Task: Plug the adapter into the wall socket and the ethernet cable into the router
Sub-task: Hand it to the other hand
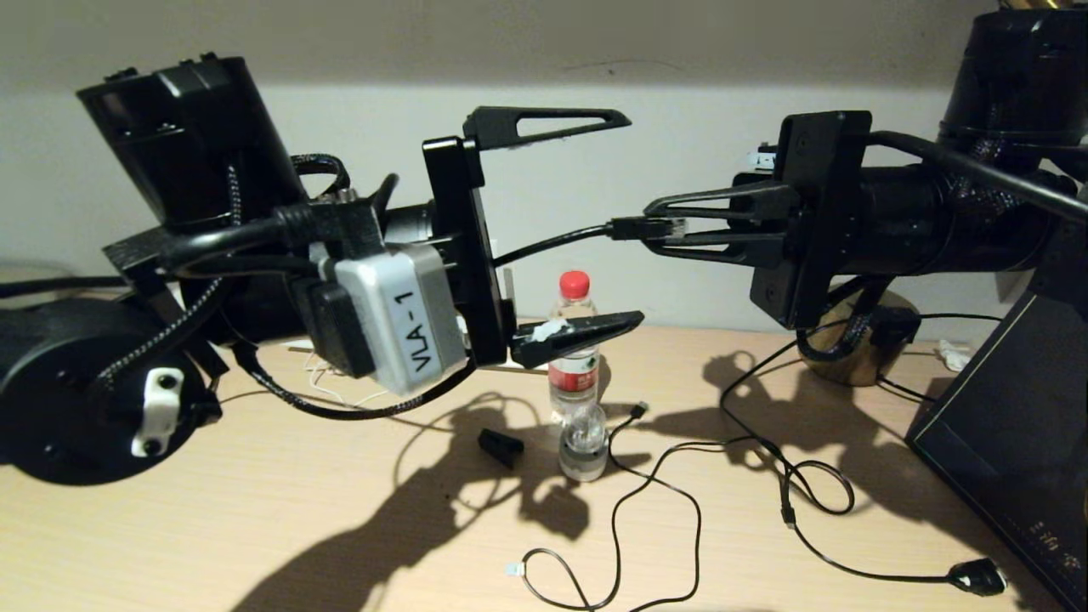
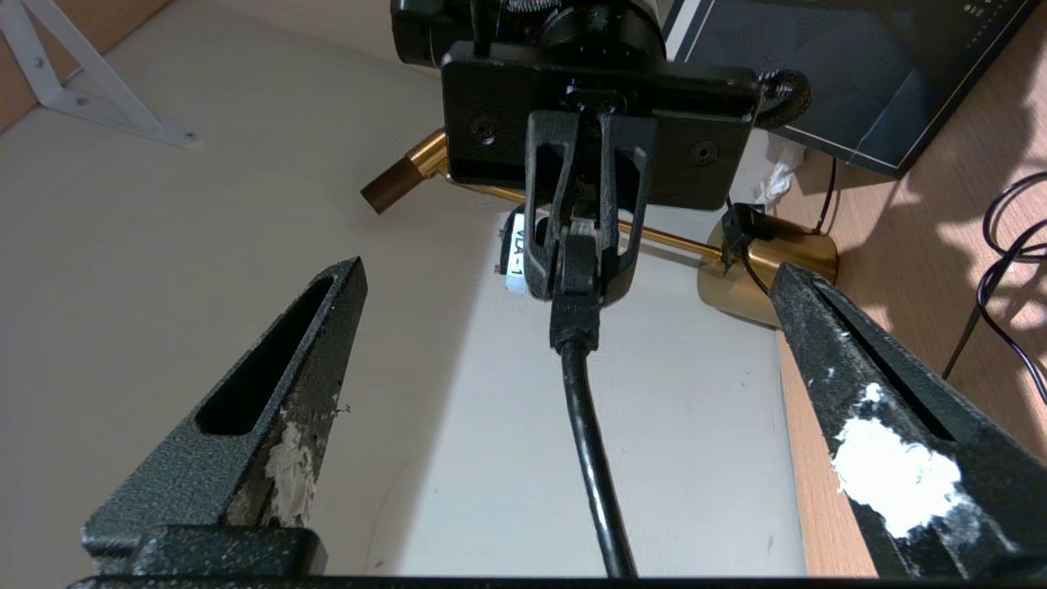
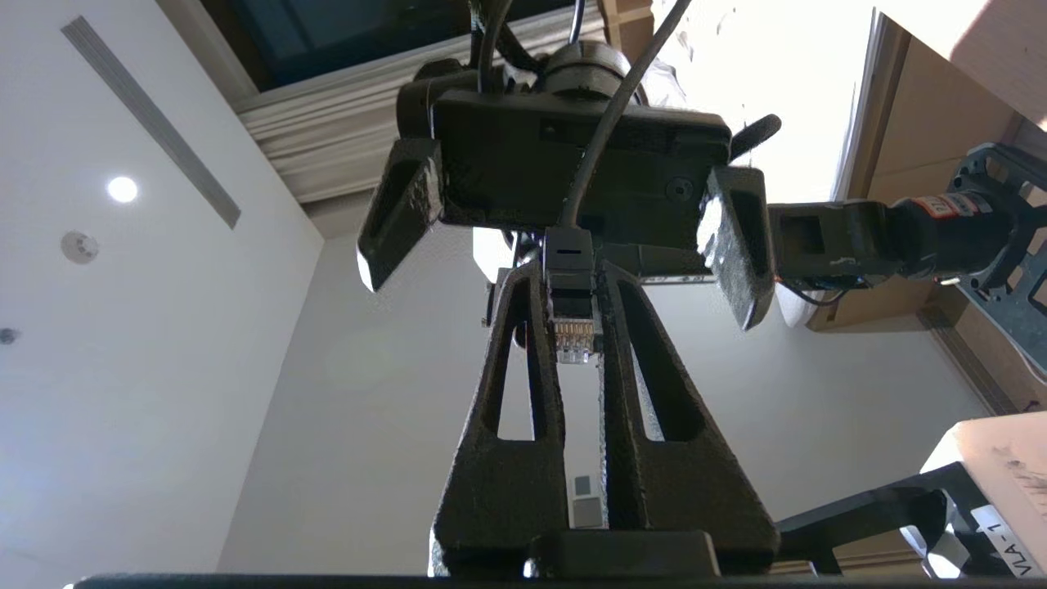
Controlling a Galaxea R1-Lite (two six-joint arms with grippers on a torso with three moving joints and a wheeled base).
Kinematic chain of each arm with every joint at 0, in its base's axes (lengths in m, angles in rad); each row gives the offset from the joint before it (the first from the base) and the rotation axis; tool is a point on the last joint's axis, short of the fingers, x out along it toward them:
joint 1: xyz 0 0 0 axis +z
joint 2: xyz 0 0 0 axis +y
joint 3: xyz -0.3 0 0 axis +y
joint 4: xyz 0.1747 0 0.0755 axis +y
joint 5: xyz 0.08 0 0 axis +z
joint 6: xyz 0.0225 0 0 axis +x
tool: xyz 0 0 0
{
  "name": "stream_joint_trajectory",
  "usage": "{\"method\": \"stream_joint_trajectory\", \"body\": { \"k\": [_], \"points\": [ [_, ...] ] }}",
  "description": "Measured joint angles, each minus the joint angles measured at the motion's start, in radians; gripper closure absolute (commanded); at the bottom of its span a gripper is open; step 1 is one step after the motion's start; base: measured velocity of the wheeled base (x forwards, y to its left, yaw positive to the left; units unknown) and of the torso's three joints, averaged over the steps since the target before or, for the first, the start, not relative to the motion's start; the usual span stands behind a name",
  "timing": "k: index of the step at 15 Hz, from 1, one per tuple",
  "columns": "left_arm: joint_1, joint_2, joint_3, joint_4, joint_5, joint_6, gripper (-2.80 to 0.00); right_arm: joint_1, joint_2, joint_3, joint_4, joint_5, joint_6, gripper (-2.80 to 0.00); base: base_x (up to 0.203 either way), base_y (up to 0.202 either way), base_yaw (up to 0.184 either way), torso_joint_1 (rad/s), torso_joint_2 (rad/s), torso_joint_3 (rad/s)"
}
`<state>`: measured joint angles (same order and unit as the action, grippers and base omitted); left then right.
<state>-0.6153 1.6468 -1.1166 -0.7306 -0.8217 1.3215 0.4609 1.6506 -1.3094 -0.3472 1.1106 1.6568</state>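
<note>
My right gripper [image 1: 653,227] is raised above the desk and shut on the ethernet cable's plug [image 1: 639,228]. In the right wrist view its clear clip tip with gold contacts [image 3: 572,337] sits between the shut fingers [image 3: 507,458]. The black ethernet cable [image 1: 544,244] runs from the plug towards my left gripper [image 1: 633,219], which faces the right one. The left one is open wide, one finger above [image 1: 544,125] and one below [image 1: 578,331] the cable, touching nothing. The left wrist view shows the cable [image 2: 585,425] passing midway between the open fingers. The adapter, wall socket and router are out of view.
A water bottle with a red cap [image 1: 575,374] stands on the wooden desk [image 1: 255,527]. Loose black cables [image 1: 680,476], a small black clip [image 1: 500,446] and a black plug [image 1: 977,578] lie around it. A brass lamp base [image 1: 858,348] and a dark box [image 1: 1003,425] stand at the right.
</note>
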Motion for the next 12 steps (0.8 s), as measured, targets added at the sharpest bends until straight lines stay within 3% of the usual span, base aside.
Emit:
{"method": "stream_joint_trajectory", "body": {
  "k": [12],
  "points": [
    [0.0, 0.009, -0.001, 0.002, 0.001, 0.0, 0.0, 0.018, 0.0, 0.002, 0.0, -0.001, 0.001, 0.0, 0.0, 0.0, 0.0, 0.0, 0.0, 0.0]
  ]
}}
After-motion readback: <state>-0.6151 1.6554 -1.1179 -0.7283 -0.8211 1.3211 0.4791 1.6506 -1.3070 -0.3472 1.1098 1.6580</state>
